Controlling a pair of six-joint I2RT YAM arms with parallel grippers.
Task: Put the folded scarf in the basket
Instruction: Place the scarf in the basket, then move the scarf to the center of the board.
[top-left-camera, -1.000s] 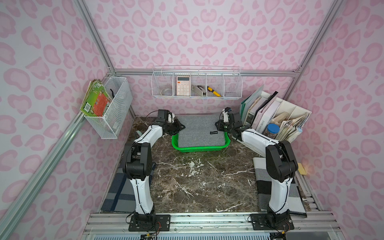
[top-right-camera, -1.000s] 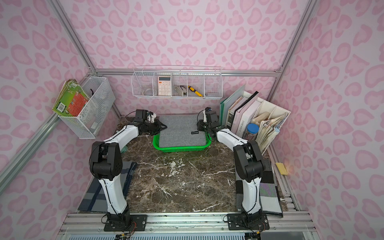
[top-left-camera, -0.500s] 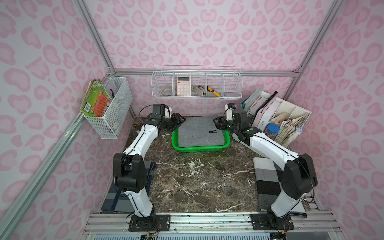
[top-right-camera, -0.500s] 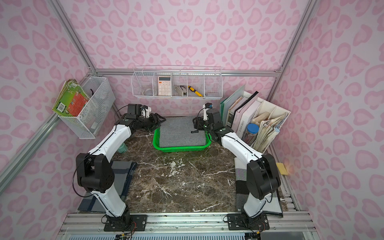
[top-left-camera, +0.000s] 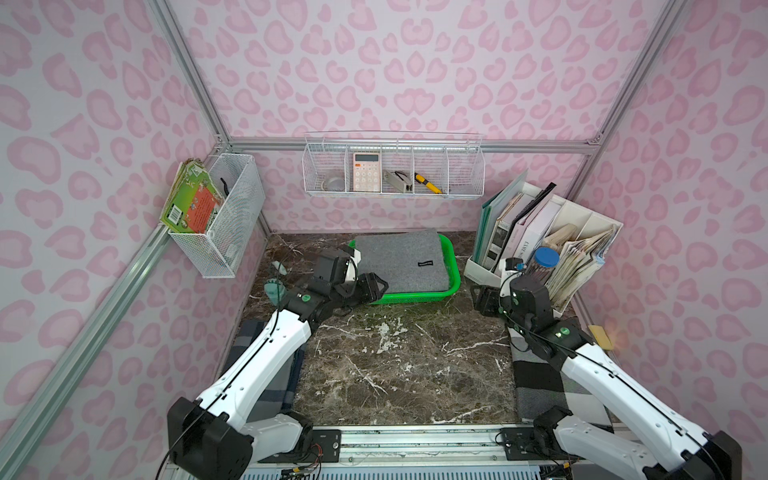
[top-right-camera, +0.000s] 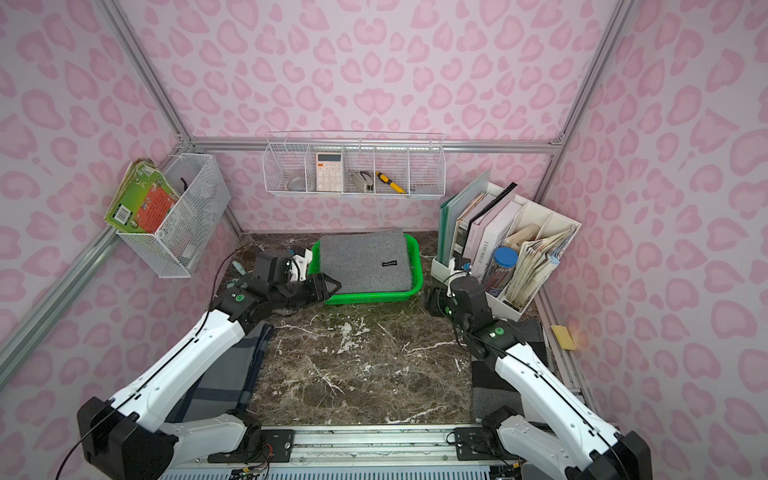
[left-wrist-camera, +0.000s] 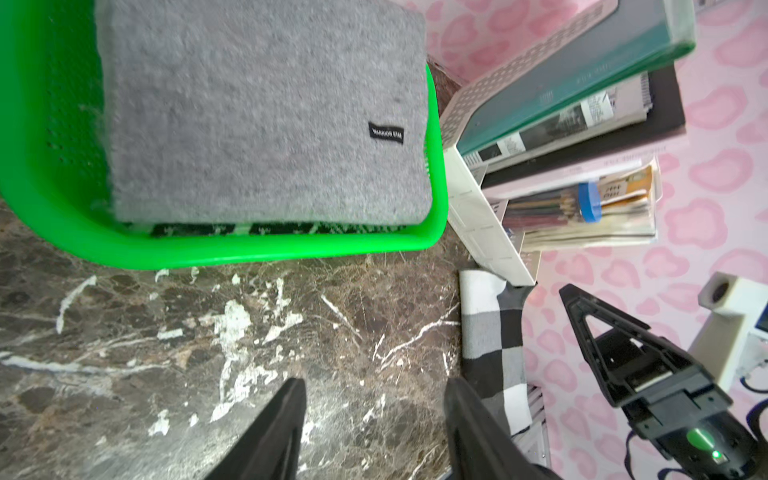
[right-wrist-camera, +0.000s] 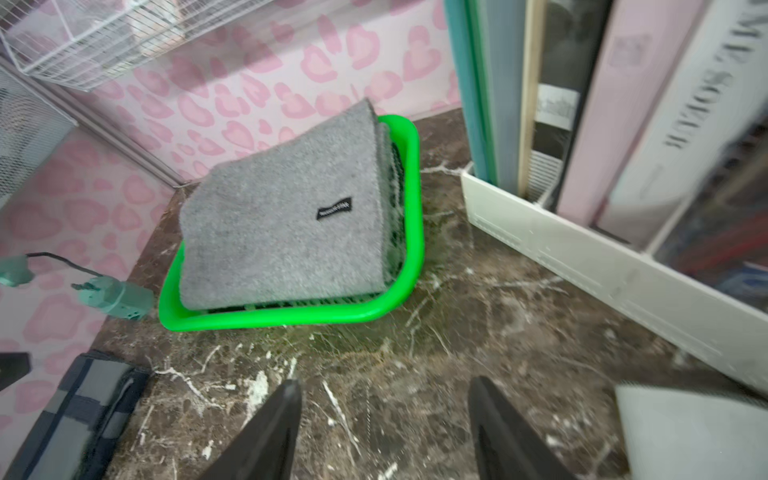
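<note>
I have drawn the left gripper (left-wrist-camera: 374, 386) and right gripper (right-wrist-camera: 384, 384) back, jaws parted and empty, but the folded grey wool scarf (top-left-camera: 401, 259) rides the bright green perforated plastic basket's (top-left-camera: 455, 278) far rim and may slip out.

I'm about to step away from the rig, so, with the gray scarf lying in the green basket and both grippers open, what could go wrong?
The scarf lies tilted, its far edge riding over the basket rim, so it may slip partly out. The left gripper hangs close to the basket's near corner; a careless swing might nudge it.
</note>
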